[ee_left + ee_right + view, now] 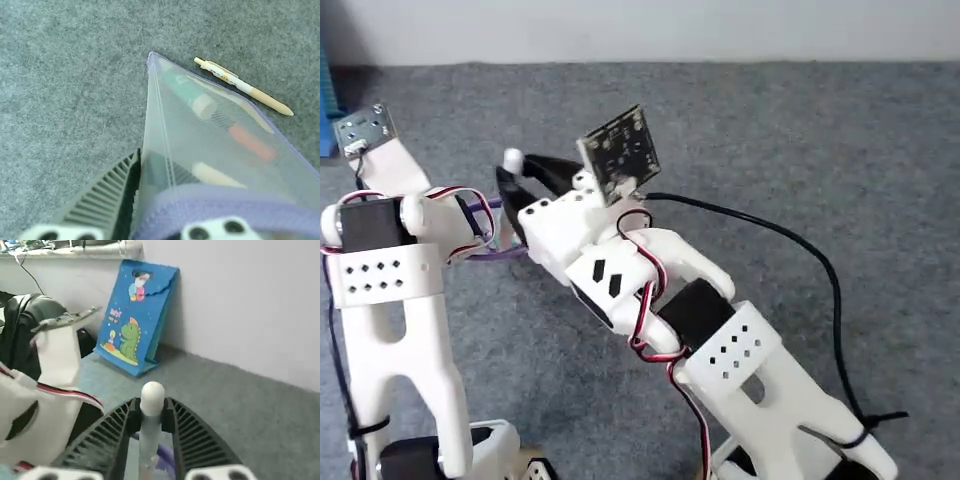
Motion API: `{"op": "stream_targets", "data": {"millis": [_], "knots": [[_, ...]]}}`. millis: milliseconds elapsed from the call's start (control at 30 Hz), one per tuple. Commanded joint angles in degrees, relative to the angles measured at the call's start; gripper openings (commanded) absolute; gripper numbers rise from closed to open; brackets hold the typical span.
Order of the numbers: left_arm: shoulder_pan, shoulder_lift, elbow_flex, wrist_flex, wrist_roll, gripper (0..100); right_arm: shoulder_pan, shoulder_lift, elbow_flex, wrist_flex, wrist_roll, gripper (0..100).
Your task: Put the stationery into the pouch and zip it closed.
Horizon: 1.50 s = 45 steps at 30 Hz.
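The see-through mesh pouch with purple trim (pixel 210 150) is being pinched at its rim by the left gripper (pixel 150 205). Blurry green and orange stuff is being made out inside. A white round-tipped stick (pixel 151 395), lower end cut off, is being clamped by the right gripper (pixel 150 421), upper left in the high view. A beige-and-white pen (pixel 245 87) is being left beside the pouch.
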Motion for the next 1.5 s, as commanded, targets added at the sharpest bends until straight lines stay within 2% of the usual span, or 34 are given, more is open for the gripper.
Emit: {"op": "stream_targets", "data": {"millis": [0,200,500,600,700,767,1000,1200,1467], "knots": [[0.09,0.44,0.92,0.62,0.53,1,3.38,-1.27,-2.02,7.52,-7.38,8.4],[0.09,0.44,0.92,0.70,0.53,1,5.85,-5.41,-2.02,17.01,-9.23,13.2],[0.09,0.44,0.92,0.79,0.53,1,8.84,-15.43,-1.67,17.89,-8.97,13.8],[0.09,0.44,0.92,0.70,0.53,1,10.24,-15.60,-1.85,19.65,-8.97,9.3],[0.09,0.44,0.92,0.70,0.53,1,11.30,-15.43,-1.58,20.88,-8.97,0.2],[0.09,0.44,0.92,0.70,0.53,1,13.67,-14.46,-0.09,20.53,-9.14,2.3],[-0.26,0.44,0.92,0.88,0.53,1,23.60,-0.04,1.49,20.97,-12.40,0.8],[-0.35,0.26,0.84,1.05,0.53,1,23.96,18.07,-7.03,25.80,-13.19,1.2],[-2.29,-7.47,1.19,1.49,0.53,1,24.31,40.13,-29.71,39.16,-12.75,1.3]]}}
